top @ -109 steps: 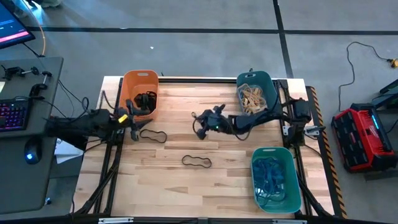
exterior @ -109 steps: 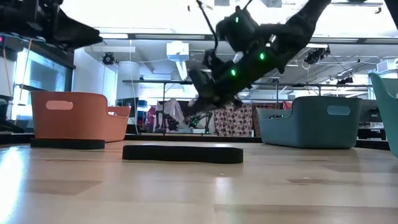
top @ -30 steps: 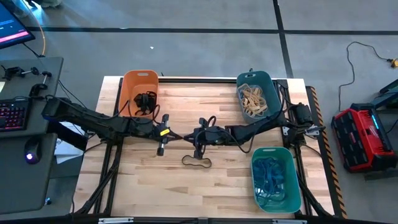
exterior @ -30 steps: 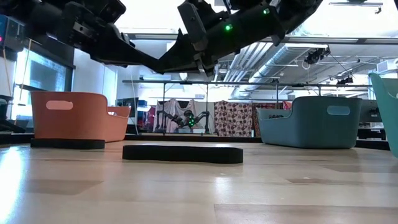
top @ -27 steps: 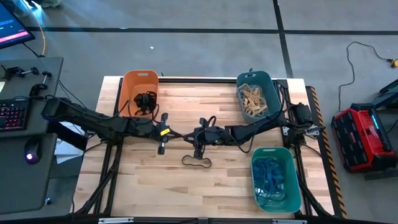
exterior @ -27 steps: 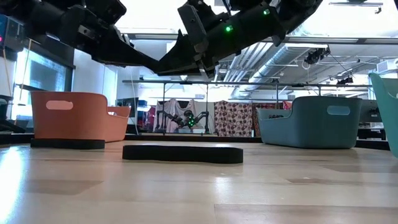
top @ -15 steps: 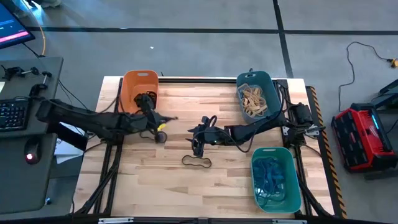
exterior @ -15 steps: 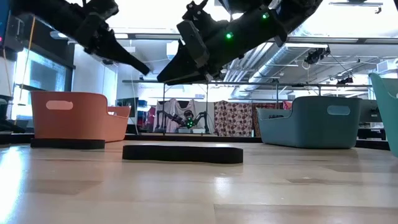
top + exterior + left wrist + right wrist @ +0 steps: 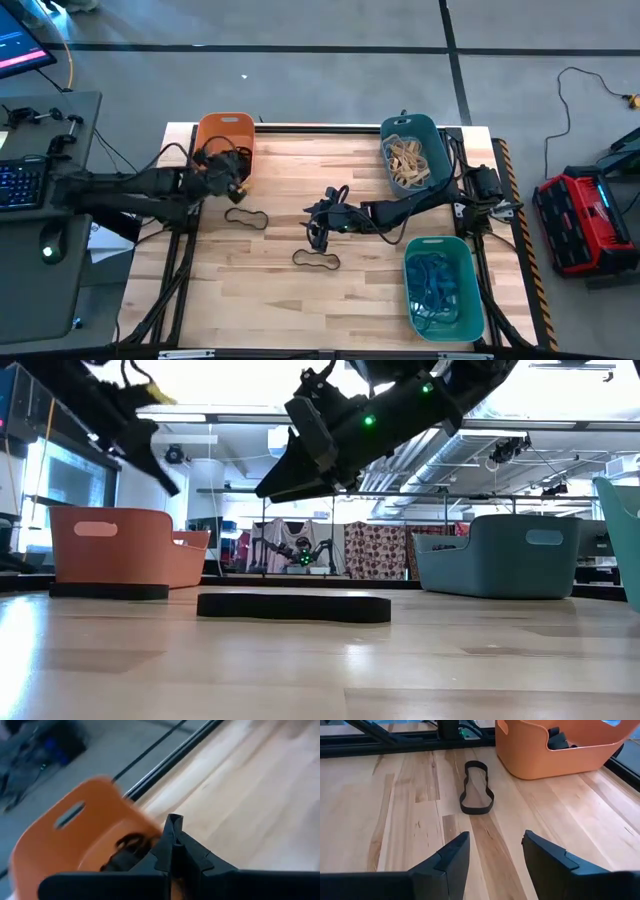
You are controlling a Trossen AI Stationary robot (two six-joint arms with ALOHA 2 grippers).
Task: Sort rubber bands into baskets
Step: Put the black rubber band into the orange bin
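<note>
Black right gripper [image 9: 318,232]: jaws spread wide and empty in its own wrist view, hovering above mid-table.
Nearest band: black rubber band [image 9: 316,260] flat on the wood just below-front of this claw, toward the table's near edge; long axis runs across the table, left to right.
Second loose band: black rubber band by the orange basket [image 9: 476,788], straight ahead of the right claw's fingers [image 9: 445,857] in its wrist view, long axis pointing away from them; in the high view it lies well off toward the left arm.
Deciding relation: judged from above, the right claw is much the nearer to the first band and need mostly go down; the second band sits closer to the left arm.
Left gripper [image 9: 232,172]: over the near rim of the orange basket [image 9: 222,126]; fingers [image 9: 172,840] pressed together, nothing seen between them.
Loose bands on wood: two, both black.
Baskets: three. Orange one beyond the left claw holds black bands; dark teal basket [image 9: 412,127] behind the right arm holds tan bands [image 9: 406,158]; green basket [image 9: 441,249] beside the right arm holds blue bands [image 9: 434,288].
Progress (judgement): nearly sorted; two black loops remain, both owed to the orange basket.
Surface: pale wooden table [image 9: 370,295].
</note>
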